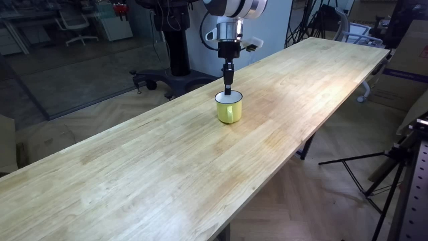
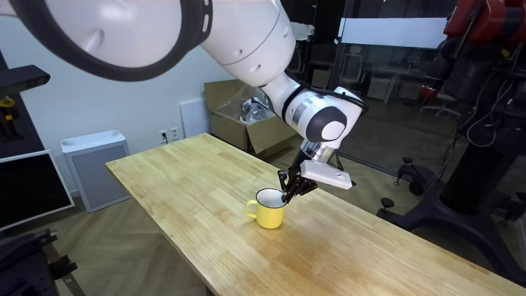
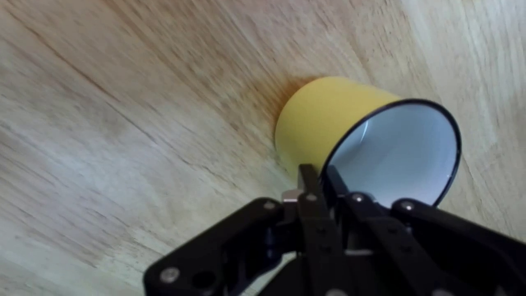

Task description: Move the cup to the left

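My black two-finger gripper (image 3: pixel 321 175) is pinching the wall of the short cylindrical yellow mug with a white inside (image 2: pixel 270 213), its jaws drawn narrow across the thin black rim (image 3: pixel 458 142), one within and one outside. The mug stands upright at or just below the centre of the frame in both exterior views, apparently resting on the long pale wooden tabletop (image 1: pixel 140 167). Gripped on one side only, it may sag or swing, so I'd lift gently, just clear, travel slowly and level, and let it seat before releasing. In an exterior view, bare wood runs to the lower left and upper right; which counts as left I can't tell. I'd go lengthwise, since the long edges (image 1: pixel 301 144) leave less room crosswise.
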Robot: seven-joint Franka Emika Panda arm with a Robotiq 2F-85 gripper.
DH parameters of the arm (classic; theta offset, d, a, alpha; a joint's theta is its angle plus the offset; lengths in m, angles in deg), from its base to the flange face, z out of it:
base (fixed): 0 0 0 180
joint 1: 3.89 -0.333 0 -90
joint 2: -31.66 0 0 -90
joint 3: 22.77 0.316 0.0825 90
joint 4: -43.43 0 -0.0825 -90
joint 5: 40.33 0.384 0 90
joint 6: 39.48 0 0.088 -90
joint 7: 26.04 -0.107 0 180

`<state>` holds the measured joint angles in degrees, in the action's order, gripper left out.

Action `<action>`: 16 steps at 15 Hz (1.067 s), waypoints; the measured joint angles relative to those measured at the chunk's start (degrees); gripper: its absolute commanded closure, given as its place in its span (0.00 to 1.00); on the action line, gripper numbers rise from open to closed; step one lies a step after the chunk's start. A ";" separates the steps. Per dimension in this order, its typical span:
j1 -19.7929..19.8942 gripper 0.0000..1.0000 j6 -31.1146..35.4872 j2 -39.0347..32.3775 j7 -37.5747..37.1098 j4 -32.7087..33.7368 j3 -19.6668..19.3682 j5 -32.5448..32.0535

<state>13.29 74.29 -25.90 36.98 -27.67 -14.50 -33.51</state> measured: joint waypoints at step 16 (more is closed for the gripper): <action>-6.58 0.07 -3.90 -4.93 -0.02 8.28 -1.25 -1.34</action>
<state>6.71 70.38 -30.83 36.96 -19.39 -15.76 -34.84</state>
